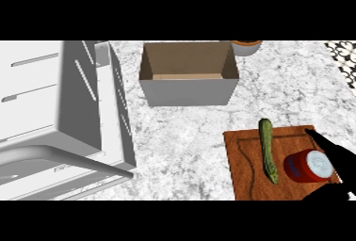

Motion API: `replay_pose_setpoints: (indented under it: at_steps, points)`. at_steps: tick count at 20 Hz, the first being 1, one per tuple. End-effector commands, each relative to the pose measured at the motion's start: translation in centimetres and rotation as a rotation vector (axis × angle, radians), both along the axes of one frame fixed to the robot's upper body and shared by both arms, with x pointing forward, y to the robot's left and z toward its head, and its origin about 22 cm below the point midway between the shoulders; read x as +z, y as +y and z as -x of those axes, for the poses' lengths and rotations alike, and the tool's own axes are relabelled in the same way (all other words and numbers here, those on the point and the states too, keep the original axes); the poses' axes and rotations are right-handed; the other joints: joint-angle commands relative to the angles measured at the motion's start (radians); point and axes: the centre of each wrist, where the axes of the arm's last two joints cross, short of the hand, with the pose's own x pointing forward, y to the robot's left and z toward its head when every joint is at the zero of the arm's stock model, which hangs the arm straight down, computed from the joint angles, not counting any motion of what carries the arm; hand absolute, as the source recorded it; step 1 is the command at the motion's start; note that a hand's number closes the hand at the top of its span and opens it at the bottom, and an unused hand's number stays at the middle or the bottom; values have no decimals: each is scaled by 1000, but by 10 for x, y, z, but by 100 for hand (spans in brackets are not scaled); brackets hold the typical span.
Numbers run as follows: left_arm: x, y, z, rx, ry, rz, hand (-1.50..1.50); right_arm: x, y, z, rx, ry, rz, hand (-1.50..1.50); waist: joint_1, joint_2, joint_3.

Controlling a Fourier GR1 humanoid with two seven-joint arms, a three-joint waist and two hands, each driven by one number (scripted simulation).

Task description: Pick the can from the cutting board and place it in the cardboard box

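Note:
A red can (308,166) with a blue band and a white top lies on the wooden cutting board (243,160) at the lower right. My right hand (339,160) is against the can's right side. Its fingers (319,139) stretch straight past the can's far edge, and its thumb (328,192) shows below the can. The hand is open and the can rests on the board. The cardboard box (189,89) stands open-topped at the back centre, with nothing visible inside. My left hand shows nowhere in the view.
A green cucumber (268,150) lies lengthwise on the board just left of the can. A large white appliance (62,117) fills the left side. A grey-white pot with an orange-brown rim (246,47) stands behind the box's right corner. Marble counter (181,136) lies between board and box.

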Motion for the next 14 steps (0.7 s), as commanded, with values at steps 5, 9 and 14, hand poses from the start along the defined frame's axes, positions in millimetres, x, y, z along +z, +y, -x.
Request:
replay_pose_setpoints:
  at_steps: [5, 9, 14]
  points:
    - [-33, -98, -14, -144, -36, 60, 0, -29, 3, 5, 30, 30, 30, -150, -19, 5, 2]
    - [-28, -92, -11, -151, -37, 69, 0, -30, 6, -1, 12, 55, -15, -150, -13, 3, 2]
    - [-33, -92, -7, -164, -37, 70, 0, -34, 6, -2, 44, -45, 55, 150, -14, 2, 2]
